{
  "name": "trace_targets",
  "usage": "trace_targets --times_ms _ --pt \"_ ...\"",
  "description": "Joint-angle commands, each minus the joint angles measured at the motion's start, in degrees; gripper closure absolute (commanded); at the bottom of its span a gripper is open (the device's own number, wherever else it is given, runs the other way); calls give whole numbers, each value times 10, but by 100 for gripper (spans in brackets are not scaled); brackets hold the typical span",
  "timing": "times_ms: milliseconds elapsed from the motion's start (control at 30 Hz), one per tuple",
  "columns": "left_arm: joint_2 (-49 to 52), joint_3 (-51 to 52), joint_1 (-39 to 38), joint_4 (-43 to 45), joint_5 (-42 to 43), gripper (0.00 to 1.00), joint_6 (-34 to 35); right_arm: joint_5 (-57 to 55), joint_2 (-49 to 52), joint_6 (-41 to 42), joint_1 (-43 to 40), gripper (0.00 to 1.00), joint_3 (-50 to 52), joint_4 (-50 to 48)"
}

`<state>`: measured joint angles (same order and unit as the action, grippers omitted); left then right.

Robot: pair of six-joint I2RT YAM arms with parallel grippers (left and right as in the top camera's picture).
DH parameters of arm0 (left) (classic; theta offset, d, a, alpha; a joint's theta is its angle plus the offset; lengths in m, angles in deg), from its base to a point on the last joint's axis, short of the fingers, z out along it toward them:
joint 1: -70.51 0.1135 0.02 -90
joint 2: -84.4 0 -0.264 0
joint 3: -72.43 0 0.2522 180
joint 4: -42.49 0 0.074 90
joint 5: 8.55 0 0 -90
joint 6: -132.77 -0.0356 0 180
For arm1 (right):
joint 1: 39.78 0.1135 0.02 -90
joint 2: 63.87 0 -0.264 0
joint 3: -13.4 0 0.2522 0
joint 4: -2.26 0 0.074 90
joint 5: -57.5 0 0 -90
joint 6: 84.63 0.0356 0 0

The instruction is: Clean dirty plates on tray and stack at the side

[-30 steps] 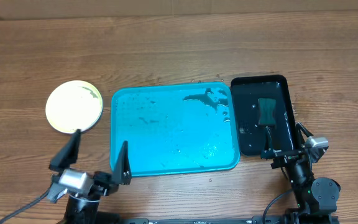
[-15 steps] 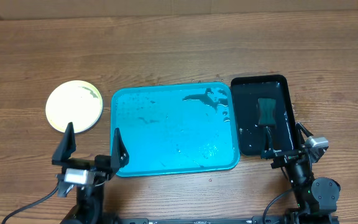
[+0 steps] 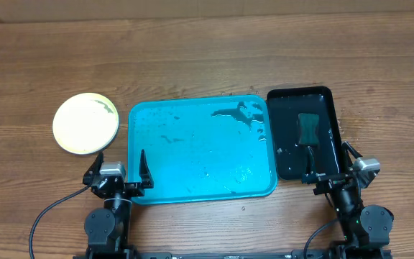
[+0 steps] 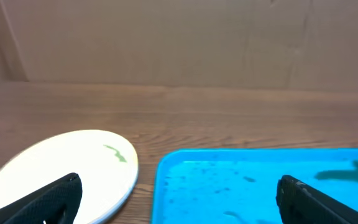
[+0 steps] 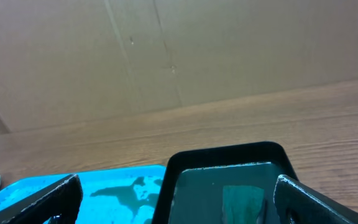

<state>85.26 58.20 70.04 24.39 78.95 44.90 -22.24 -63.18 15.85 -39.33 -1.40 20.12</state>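
**Left arm comes down; tray stands bare of plates**

At the near edge, the left gripper [image 3: 121, 162] has come down toward the table over the last second and squared up. Its jaws are spread wide and hold nothing, just short of the near-left corner of the large rectangular turquoise plastic tray [image 3: 139, 188]. The right gripper [image 3: 328, 160] has not moved; it is equally wide open and empty, over the near end of the small glossy black tray [image 3: 330, 97]. Farther in, the turquoise tray carries only wet streaks. The round plastic plates [image 3: 85, 123] sit left of it on the wooden table [image 3: 207, 57]; only the pale top one shows, with a greenish smear. The stacking looks finished, though that smear raises doubt.
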Motion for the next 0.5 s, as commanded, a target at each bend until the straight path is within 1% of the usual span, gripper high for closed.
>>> trace_targets --times_ms 0,233,467 --pt "-7 2 5 2 -24 0 -86 -1 -5 0 -2 0 6 -3" --pt "-7 2 5 1 -8 0 -92 -1 -5 0 -2 0 6 -3" --pt "-7 2 5 2 -3 1 -77 -1 -5 0 -2 0 6 -3"
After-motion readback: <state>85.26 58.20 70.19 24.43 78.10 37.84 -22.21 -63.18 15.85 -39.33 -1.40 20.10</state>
